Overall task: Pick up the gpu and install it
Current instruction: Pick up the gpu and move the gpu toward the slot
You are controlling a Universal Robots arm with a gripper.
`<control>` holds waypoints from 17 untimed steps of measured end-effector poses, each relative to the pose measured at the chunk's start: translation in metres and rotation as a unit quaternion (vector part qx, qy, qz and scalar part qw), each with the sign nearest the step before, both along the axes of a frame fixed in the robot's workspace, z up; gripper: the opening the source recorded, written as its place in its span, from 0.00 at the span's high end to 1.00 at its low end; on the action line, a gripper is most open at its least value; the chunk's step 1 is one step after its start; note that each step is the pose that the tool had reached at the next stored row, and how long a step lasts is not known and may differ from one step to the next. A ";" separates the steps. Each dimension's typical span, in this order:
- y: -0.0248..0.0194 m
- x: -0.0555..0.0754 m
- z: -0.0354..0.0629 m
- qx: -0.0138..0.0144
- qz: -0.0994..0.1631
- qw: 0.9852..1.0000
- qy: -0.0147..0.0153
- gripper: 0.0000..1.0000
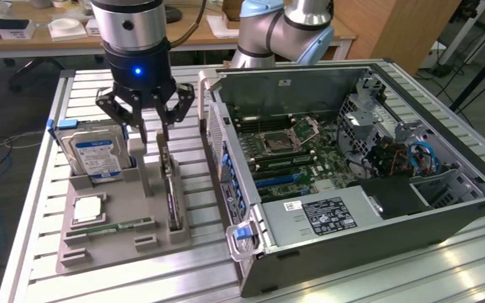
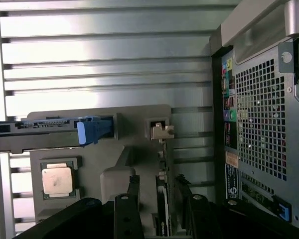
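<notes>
The jaws are being held partly open and empty; the gpu is standing on edge directly below, long axis running between them.

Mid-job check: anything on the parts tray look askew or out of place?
Nothing stands out. The gpu stands on edge in its tray slot beneath the open gripper; the hard drive sits upright; the processor and memory stick lie flat in their recesses.
</notes>
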State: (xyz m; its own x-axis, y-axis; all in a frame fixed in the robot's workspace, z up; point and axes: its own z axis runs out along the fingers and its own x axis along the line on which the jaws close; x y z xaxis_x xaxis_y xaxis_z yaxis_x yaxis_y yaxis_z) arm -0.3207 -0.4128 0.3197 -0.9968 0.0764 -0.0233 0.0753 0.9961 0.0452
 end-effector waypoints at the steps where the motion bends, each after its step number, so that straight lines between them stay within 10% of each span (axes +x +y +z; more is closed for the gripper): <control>1: -0.0004 0.001 -0.0007 0.000 0.000 1.000 0.000 0.59; 17: -0.0152 0.004 -0.0084 -0.014 0.000 1.000 0.000 0.59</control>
